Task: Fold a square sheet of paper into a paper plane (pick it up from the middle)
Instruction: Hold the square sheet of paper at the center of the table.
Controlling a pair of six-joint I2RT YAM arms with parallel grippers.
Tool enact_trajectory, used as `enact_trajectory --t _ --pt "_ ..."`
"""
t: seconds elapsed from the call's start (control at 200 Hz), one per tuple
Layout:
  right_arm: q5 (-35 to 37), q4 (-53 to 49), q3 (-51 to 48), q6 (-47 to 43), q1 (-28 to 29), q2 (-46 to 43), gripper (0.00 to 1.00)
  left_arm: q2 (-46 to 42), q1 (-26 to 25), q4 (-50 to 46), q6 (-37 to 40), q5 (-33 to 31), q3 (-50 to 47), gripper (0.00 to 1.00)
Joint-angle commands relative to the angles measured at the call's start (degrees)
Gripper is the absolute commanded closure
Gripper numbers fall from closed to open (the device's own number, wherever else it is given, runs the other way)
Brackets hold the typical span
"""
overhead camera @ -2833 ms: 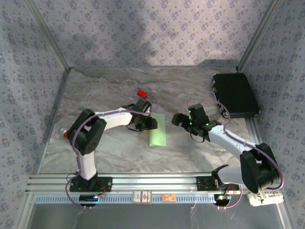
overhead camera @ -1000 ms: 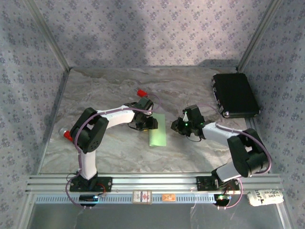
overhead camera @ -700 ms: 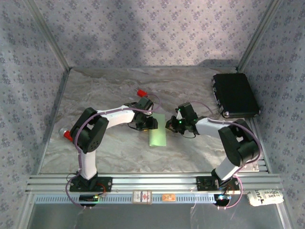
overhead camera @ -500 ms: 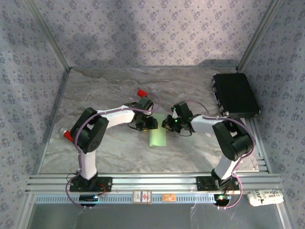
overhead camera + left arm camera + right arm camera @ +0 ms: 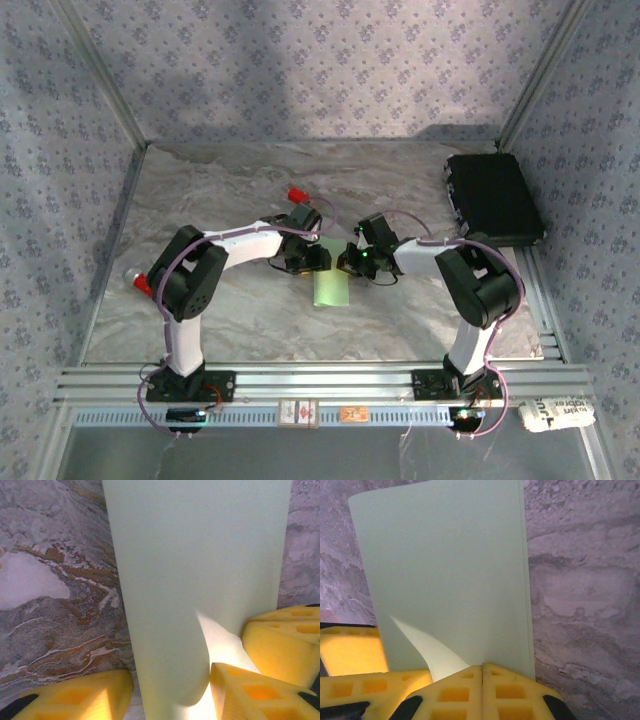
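Note:
The square sheet of paper [image 5: 331, 287] is pale green and lies on the marble table folded over into a narrow strip. In the left wrist view its near end [image 5: 200, 555] curls into a rounded fold. My left gripper [image 5: 170, 692] stands half closed around that curl, with one yellow finger [image 5: 70, 700] touching it. From the top, the left gripper [image 5: 312, 260] is at the strip's left edge, near its middle. My right gripper [image 5: 482, 669] is shut, its pads pressed together, tips resting on the sheet's end [image 5: 445, 570] beside a lifted flap. The right gripper [image 5: 350, 262] meets the strip from the right.
A small red block [image 5: 296, 193] lies behind the left gripper. A black case [image 5: 494, 198] sits at the back right by the wall. A red-capped object [image 5: 137, 281] is at the left edge. A white packet [image 5: 555, 412] rests on the front rail, right.
The right arm swung left across the table to the paper and its jaws closed fully. The left arm and the paper stayed put.

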Motion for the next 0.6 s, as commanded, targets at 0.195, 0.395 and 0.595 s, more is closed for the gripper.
enact_trajectory --t 0.195,0.395,0.595 --pt "0.98 -9.62 -1.14 -9.68 -2.25 2.56 1.0 -2.02 0.44 0.14 -0.41 -0.17 -2.93 0.46" --pt "-2.4 -13.22 2.06 -16.86 -4.2 3.57 1.0 -9.86 1.87 7.05 -3.94 4.21 -4.66 0.42" --pt "-3.06 -14.08 2.65 -16.7 -5.06 5.19 1.0 -11.58 3.38 17.06 -7.21 12.74 -8.51 0.66"
